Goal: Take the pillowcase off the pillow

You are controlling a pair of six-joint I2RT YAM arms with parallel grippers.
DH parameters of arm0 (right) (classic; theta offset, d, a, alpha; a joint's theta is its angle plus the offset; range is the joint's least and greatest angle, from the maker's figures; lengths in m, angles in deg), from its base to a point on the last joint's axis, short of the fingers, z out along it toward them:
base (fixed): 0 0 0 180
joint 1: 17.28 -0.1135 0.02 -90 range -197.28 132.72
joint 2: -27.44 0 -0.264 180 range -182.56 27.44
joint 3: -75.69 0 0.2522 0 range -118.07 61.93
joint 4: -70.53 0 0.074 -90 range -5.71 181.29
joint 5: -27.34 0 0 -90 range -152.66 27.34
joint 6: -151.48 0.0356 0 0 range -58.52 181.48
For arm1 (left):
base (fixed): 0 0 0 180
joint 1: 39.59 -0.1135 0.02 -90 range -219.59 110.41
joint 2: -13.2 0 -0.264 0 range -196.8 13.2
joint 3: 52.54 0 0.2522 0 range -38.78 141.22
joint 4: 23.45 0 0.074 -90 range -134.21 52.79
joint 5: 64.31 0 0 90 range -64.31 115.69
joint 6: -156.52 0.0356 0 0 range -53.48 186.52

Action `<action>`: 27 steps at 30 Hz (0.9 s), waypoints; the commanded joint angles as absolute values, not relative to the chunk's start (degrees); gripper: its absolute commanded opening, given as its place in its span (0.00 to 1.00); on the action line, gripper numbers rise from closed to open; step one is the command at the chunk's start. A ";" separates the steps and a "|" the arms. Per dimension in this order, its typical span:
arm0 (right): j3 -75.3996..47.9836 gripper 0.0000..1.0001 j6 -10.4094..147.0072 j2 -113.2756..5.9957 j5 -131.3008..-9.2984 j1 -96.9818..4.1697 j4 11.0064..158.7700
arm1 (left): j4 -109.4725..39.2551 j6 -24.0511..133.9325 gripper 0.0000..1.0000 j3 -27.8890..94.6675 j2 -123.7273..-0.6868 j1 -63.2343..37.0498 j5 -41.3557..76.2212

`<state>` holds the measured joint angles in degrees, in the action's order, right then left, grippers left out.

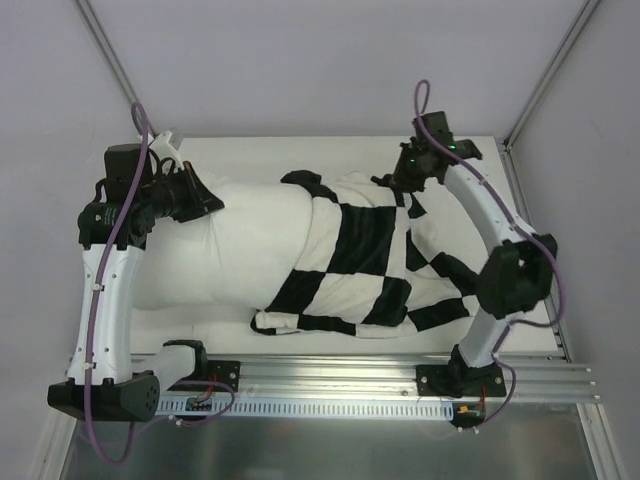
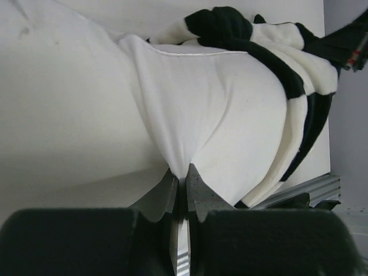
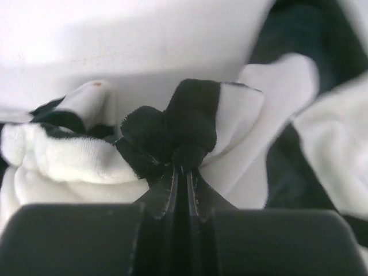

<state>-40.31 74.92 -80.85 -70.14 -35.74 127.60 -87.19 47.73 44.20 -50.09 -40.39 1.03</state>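
The plain white pillow (image 1: 240, 245) lies across the table, its left half bare. The black-and-white checkered pillowcase (image 1: 365, 265) covers its right half, bunched toward the right. My left gripper (image 1: 212, 200) is shut on the pillow's bare white part; in the left wrist view the white fabric (image 2: 190, 115) is pinched between the fingers (image 2: 181, 175). My right gripper (image 1: 398, 178) is shut on a bunched black fold of the pillowcase (image 3: 184, 129) at the far right, pinched at the fingertips (image 3: 184, 169).
The white table top (image 1: 300, 150) ends at a metal rail (image 1: 330, 375) along the near edge. Grey walls stand behind and at the sides. The right arm's elbow (image 1: 515, 275) hangs over the pillowcase's right end.
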 commanded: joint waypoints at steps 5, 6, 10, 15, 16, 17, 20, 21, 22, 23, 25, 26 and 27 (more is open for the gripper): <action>-21.41 0.01 74.59 -50.38 -57.92 -20.10 122.53 | -80.81 46.93 0.00 46.21 -45.78 -41.70 4.86; -20.00 0.01 74.06 -48.86 -57.65 -19.05 122.53 | -80.89 46.75 0.00 46.38 -45.86 -41.88 4.95; -12.89 0.01 71.95 -42.53 -56.33 -13.95 122.61 | -80.89 45.52 0.00 47.26 -46.83 -43.89 5.74; -8.13 0.01 70.27 -40.24 -58.17 -6.32 122.70 | -80.98 44.20 0.00 47.79 -47.53 -47.23 5.13; -7.60 0.01 70.36 -40.06 -59.66 -5.07 122.61 | -81.07 44.11 0.00 47.97 -47.62 -47.93 5.04; -6.99 0.01 70.45 -39.71 -59.93 -3.84 122.70 | -81.50 44.02 0.00 48.32 -47.71 -49.16 4.87; -7.94 0.01 71.50 -36.90 -60.72 0.55 122.61 | -82.82 43.50 0.00 51.21 -48.59 -51.36 4.86; -8.56 0.01 71.76 -35.76 -60.72 2.65 122.70 | -83.09 43.15 0.00 53.13 -49.46 -51.98 4.95; -9.35 0.01 72.20 -33.58 -60.64 3.45 122.70 | -83.27 42.79 0.00 54.11 -49.90 -52.51 4.26; -10.31 0.01 72.38 -32.60 -60.46 4.25 122.79 | -83.44 41.75 0.00 54.90 -50.34 -53.03 3.81; -13.82 0.01 72.56 -31.97 -60.72 5.48 123.40 | -83.36 39.64 0.00 56.40 -52.27 -53.83 2.15; -15.31 0.01 72.56 -32.67 -61.07 5.48 123.67 | -83.27 38.67 0.00 56.58 -53.06 -53.83 1.79; -17.68 0.01 72.82 -33.72 -61.86 5.48 124.02 | -82.83 37.96 0.00 55.89 -54.81 -53.74 1.87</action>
